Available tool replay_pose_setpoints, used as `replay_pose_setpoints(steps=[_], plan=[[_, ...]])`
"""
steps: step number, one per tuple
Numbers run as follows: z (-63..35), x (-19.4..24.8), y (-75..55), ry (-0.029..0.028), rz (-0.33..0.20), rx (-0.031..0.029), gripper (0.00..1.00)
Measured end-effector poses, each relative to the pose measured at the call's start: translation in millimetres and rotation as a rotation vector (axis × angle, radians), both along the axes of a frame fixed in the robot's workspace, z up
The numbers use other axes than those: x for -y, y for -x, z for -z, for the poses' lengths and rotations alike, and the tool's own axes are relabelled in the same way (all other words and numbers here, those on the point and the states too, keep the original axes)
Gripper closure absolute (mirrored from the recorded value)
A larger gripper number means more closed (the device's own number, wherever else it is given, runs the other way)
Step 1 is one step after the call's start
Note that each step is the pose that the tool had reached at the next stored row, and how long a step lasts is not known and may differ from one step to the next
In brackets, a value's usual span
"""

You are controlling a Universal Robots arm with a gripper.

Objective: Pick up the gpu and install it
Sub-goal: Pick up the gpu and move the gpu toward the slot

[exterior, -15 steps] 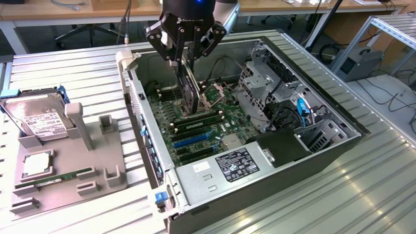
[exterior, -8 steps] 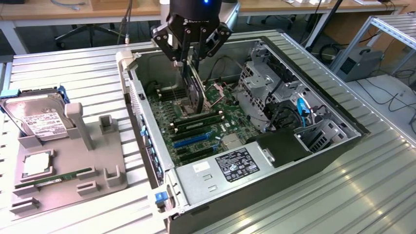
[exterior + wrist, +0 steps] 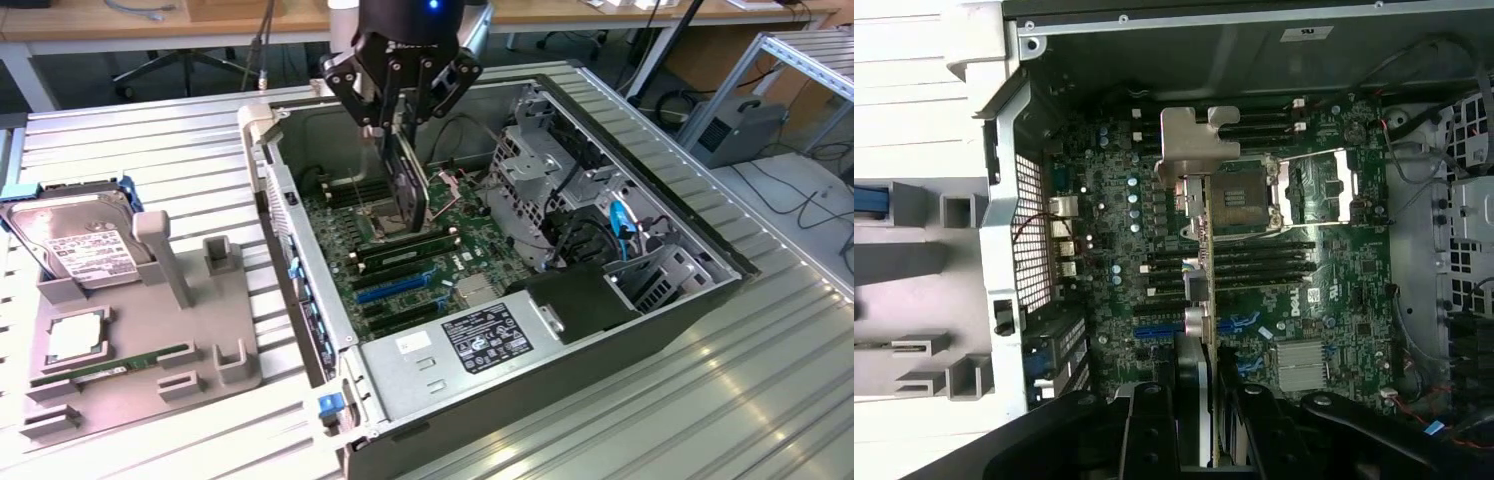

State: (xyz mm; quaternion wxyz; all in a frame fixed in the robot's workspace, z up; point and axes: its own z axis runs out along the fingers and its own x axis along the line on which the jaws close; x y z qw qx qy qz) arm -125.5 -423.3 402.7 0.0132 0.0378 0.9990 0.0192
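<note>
My gripper (image 3: 398,118) is shut on the gpu (image 3: 408,190), gripping its top edge. The card hangs edge-down inside the open computer case (image 3: 274,190), a little above the green motherboard (image 3: 427,265). The wrist view looks down the card: the gpu (image 3: 1200,290) appears as a thin edge, with its silver bracket (image 3: 1189,145) at the far end. One black finger (image 3: 1146,430) sits on each side of it. The card's lower edge hovers over the memory slots and socket area, short of the blue expansion slots (image 3: 395,290).
A grey holder (image 3: 200,300) on the exterior view's left carries a hard drive (image 3: 80,245), a processor (image 3: 74,337) and a memory stick (image 3: 114,368). Inside the case, a drive cage (image 3: 547,170) and cables stand on the exterior view's right of the card, and the power supply (image 3: 467,345) sits at the near end.
</note>
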Motion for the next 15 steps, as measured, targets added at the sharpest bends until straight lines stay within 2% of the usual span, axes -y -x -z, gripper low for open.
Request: replay_pose_setpoints(steps=[15], plan=[[4.0,0.0,-14.8,0.0005,0.000,0.0000,0.73]])
